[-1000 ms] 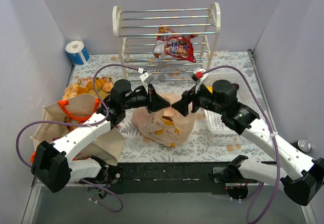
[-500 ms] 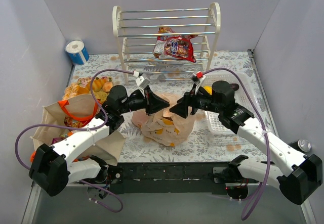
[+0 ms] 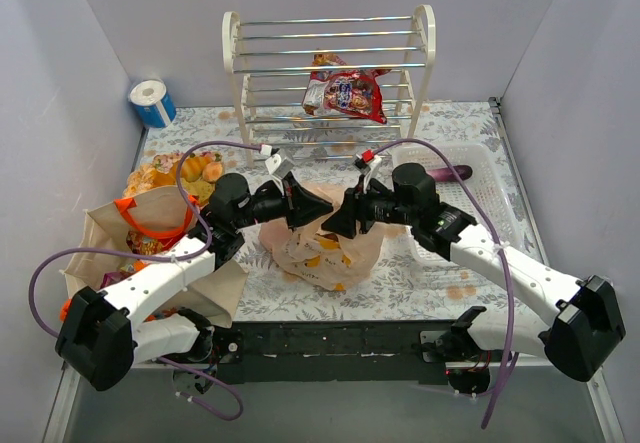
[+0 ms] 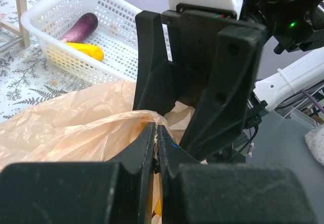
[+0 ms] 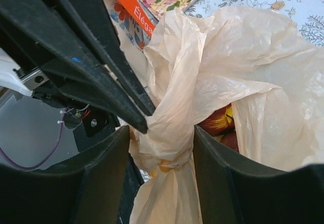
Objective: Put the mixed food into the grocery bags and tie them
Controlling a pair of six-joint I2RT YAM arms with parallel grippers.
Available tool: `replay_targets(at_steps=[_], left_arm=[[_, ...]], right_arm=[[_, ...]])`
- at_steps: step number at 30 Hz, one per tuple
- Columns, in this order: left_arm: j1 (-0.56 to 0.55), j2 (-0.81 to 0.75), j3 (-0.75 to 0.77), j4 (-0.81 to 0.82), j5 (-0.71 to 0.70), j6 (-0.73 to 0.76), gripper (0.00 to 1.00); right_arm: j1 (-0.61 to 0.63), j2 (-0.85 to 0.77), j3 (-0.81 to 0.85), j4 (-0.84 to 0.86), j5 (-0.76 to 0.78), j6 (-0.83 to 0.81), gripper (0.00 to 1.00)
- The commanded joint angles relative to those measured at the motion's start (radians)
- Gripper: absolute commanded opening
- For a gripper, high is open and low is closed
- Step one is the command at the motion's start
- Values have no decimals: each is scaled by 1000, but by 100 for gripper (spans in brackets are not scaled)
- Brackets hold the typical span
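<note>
The peach-orange plastic bag [image 3: 318, 253] sits at the table's middle with orange and yellow food showing through it. My left gripper [image 3: 322, 206] is shut on a fold of the bag's film [image 4: 76, 123], pinched between its fingertips in the left wrist view [image 4: 156, 129]. My right gripper [image 3: 338, 223] faces it from the right. It is open, and its fingers [image 5: 101, 183] straddle a twisted, knotted bunch of the bag [image 5: 169, 128]. A red and yellow snack packet [image 5: 218, 120] shows inside the bag. The beige tote [image 3: 105, 243] with orange handles stands at the left, holding packets.
A white wire rack [image 3: 330, 53] at the back holds a red snack packet [image 3: 350, 93]. A white lattice basket [image 3: 480, 213] at the right holds an eggplant [image 4: 81, 27] and a yellow item [image 4: 86, 51]. Pastries [image 3: 175, 173] and a blue roll [image 3: 152, 103] lie at the back left.
My right gripper has moved left, in over the plastic bag, until its fingers straddle the bag's bunched top. My left gripper has shifted slightly and still pinches the film.
</note>
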Motion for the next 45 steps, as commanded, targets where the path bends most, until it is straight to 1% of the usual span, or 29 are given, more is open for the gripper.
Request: replay_targets(at_steps=[1, 2, 3, 4, 6, 7, 9, 10, 12, 13, 15, 16, 18, 19, 20, 24, 25, 28, 32, 35, 36, 38, 39, 41, 42, 44, 45], left_arm=[[0, -45, -11, 31, -24, 14, 0], [0, -51, -9, 25, -37, 19, 0], [0, -53, -9, 9, -45, 25, 0], [0, -56, -3, 0, -53, 29, 0], [0, -61, -1, -11, -60, 37, 0], [0, -62, -3, -12, -57, 37, 0], [0, -51, 3, -32, -54, 37, 0], [0, -48, 8, -41, -54, 37, 0], [0, -42, 17, -58, -53, 37, 0], [0, -39, 21, -64, -51, 34, 0], [-2, -31, 34, -81, -45, 25, 0], [-2, -21, 37, -90, -39, 23, 0], [-2, -7, 54, -135, -40, 23, 0], [-2, 14, 61, -150, -42, 23, 0], [-2, 25, 69, -165, -43, 22, 0], [-3, 87, 109, -219, -53, -1, 0], [-3, 96, 114, -224, -53, -12, 0], [-6, 134, 126, -233, -63, -29, 0], [-10, 169, 135, -236, -74, -58, 0], [-14, 196, 135, -222, -79, -69, 0], [-17, 196, 130, -213, -100, -69, 0], [-22, 185, 108, -201, -143, -66, 0], [-25, 177, 97, -175, -175, -64, 0], [-28, 154, 51, -106, -191, -69, 0], [-31, 147, 39, -86, -197, -72, 0], [-34, 140, 25, -63, -215, -63, 0], [-37, 137, 15, -60, -223, -55, 0]], right_arm=[[28, 15, 75, -44, 122, -33, 53], [33, 20, 86, -105, 147, -43, 49], [37, 23, 99, -129, 171, -63, 45], [47, 32, 118, -156, 215, -72, 35], [54, 43, 134, -204, 251, -86, 24], [62, 46, 146, -216, 286, -95, 15], [73, 64, 163, -256, 323, -107, 5], [88, 70, 175, -273, 375, -122, 1], [103, 90, 200, -317, 430, -136, 1], [122, 93, 204, -328, 504, -145, 1], [139, 103, 211, -342, 573, -150, 1], [154, 106, 211, -345, 639, -152, 1], [165, 110, 211, -351, 702, -155, 1], [183, 109, 209, -350, 780, -156, 1], [191, 109, 206, -350, 812, -164, 1], [234, 106, 185, -327, 960, -182, 1], [241, 101, 177, -318, 1022, -187, 1], [269, 83, 134, -259, 1118, -211, 1], [284, 60, 88, -167, 1133, -264, 1], [286, 43, 64, -140, 1078, -296, 1], [286, 35, 60, -137, 1060, -303, 1], [286, 24, 62, -150, 1003, -311, 7], [284, 9, 59, -165, 966, -313, 19], [280, -23, 60, -187, 917, -316, 32], [268, -32, 63, -210, 849, -314, 45], [252, -63, 74, -247, 784, -316, 52], [240, -77, 89, -262, 720, -317, 59]])
